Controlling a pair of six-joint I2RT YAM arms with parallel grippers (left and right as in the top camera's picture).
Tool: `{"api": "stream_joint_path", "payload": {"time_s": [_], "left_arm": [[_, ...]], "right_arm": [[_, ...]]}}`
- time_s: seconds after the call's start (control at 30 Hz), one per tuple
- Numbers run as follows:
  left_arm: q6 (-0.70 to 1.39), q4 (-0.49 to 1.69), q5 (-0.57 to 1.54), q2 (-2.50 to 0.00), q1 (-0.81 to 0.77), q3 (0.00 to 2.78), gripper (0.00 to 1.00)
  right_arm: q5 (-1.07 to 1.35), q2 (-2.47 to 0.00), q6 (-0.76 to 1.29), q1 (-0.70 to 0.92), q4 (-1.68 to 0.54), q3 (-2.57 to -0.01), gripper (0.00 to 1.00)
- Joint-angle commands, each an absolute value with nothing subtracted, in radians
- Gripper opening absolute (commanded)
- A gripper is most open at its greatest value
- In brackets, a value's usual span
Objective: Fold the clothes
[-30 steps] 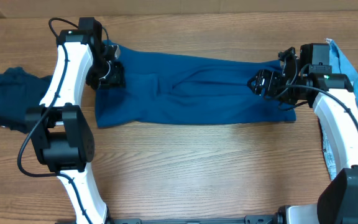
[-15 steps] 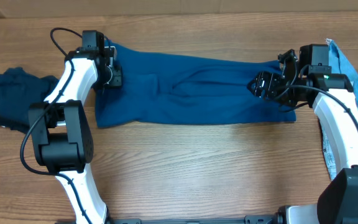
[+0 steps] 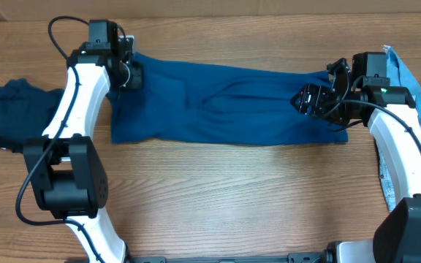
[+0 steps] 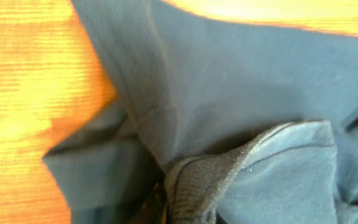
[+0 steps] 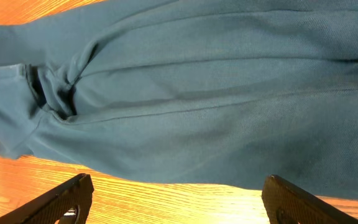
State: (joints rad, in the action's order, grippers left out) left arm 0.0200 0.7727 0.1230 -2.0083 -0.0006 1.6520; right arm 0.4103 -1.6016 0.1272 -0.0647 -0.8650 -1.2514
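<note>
The blue garment (image 3: 225,106) lies on the tabletop (image 3: 232,190) with its left end lifted. The left end effector (image 3: 126,73) pinches the middle of its left edge (probably to start a fold); the right end effector (image 3: 314,98) hangs wide open, empty, above its right end.

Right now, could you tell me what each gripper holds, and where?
Left gripper pinches the middle of the blue garment's left edge; right gripper, jaws open, holds nothing.

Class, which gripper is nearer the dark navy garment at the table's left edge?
Left. The left gripper is a short way right of the navy garment; the right gripper is over the mid-blue garment, at its opposite end.
</note>
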Motion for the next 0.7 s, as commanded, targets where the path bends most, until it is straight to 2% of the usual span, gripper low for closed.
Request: {"api": "stream_joint_path", "payload": {"time_s": [0.0,0.07,0.1,0.13,0.17,0.2,0.3,0.4,0.43,0.47,0.53,0.6,0.67], "left_arm": [[-0.024,0.701,0.128,-1.991,-0.027,1.669,0.12],[-0.027,0.685,0.123,-1.992,-0.029,1.669,0.12],[-0.027,0.685,0.123,-1.995,-0.029,1.669,0.16],[-0.027,0.698,0.123,-2.001,-0.029,1.668,0.25],[-0.027,0.706,0.121,-2.008,-0.028,1.668,0.3],[-0.027,0.707,0.119,-2.01,-0.029,1.667,0.42],[-0.026,0.71,0.097,-2.014,-0.028,1.667,0.52],[-0.023,0.699,0.093,-2.014,-0.027,1.668,0.52],[-0.022,0.699,0.092,-2.014,-0.026,1.668,0.6],[-0.009,0.693,0.068,-2.014,-0.023,1.668,0.62],[0.096,0.646,-0.009,-2.016,-0.007,1.667,0.64],[0.223,0.614,0.018,-2.033,0.017,1.667,0.61],[0.239,0.572,0.151,-2.078,0.034,1.667,0.49]], "right_arm": [[0.404,-1.588,0.128,-0.065,-0.863,-1.272,0.91],[0.404,-1.588,0.128,-0.065,-0.863,-1.272,0.9],[0.404,-1.588,0.128,-0.065,-0.863,-1.272,0.9],[0.403,-1.588,0.128,-0.065,-0.862,-1.272,0.9],[0.403,-1.588,0.128,-0.065,-0.862,-1.272,0.9],[0.403,-1.588,0.127,-0.065,-0.862,-1.272,0.9],[0.403,-1.588,0.128,-0.065,-0.862,-1.272,0.9],[0.4,-1.588,0.127,-0.065,-0.863,-1.272,0.91],[0.4,-1.588,0.127,-0.065,-0.862,-1.272,0.91],[0.401,-1.588,0.127,-0.065,-0.862,-1.272,0.9],[0.4,-1.588,0.127,-0.065,-0.862,-1.272,0.91],[0.401,-1.588,0.127,-0.065,-0.863,-1.272,0.91],[0.401,-1.588,0.128,-0.065,-0.863,-1.272,0.91]]}}
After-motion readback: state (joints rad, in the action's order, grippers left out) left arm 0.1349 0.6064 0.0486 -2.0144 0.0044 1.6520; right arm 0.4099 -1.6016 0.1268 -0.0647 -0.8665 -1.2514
